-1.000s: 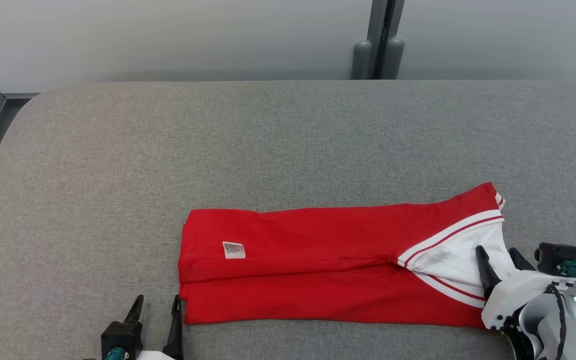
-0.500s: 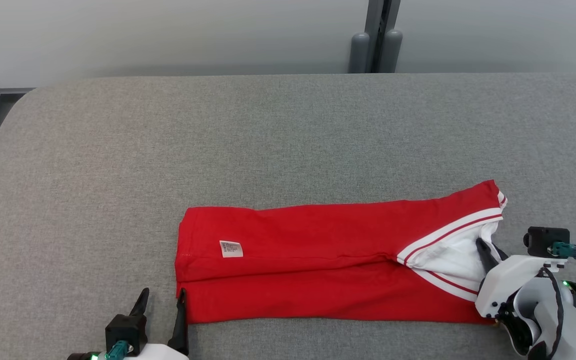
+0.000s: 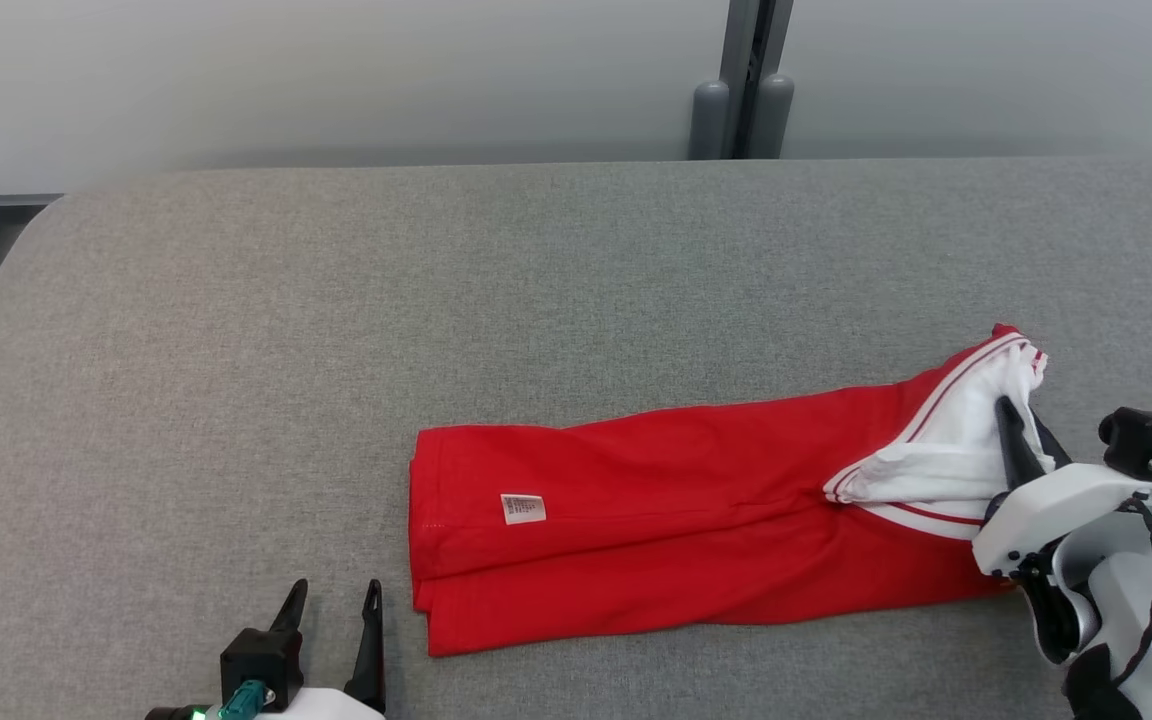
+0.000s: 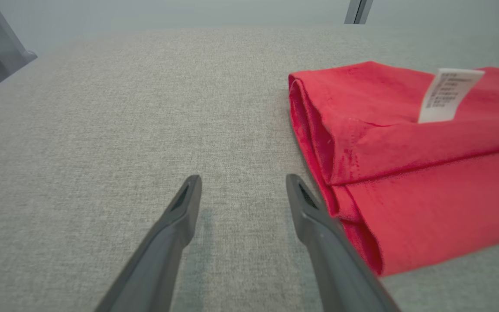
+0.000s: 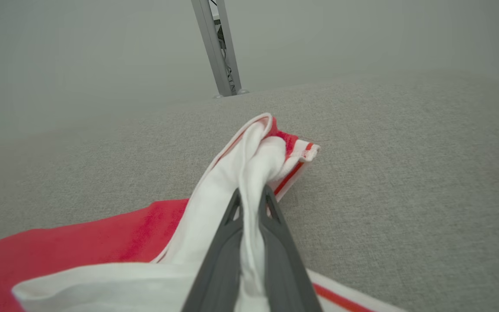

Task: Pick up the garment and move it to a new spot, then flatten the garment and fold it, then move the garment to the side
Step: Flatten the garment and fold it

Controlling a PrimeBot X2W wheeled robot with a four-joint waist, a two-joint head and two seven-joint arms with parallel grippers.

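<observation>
You're working in what looks like a lab or test room: a broad table [image 3: 576, 280] with a rounded corner, covered edge to edge in grey felt-like fabric, stands before a plain pale wall [image 3: 336, 70], and a grey metal post [image 3: 739, 50] with cables inside rises just behind it.

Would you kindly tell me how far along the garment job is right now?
Done, apparently: the red garment lies on the grey table, folded lengthwise into a long strip. In hand: the right gripper has its jaws shut on the white-lined end, bunching it upward. The left gripper hovers open beside the opposite end, holding nothing. Left: probably the crosswise fold, then moving it to the side.
</observation>
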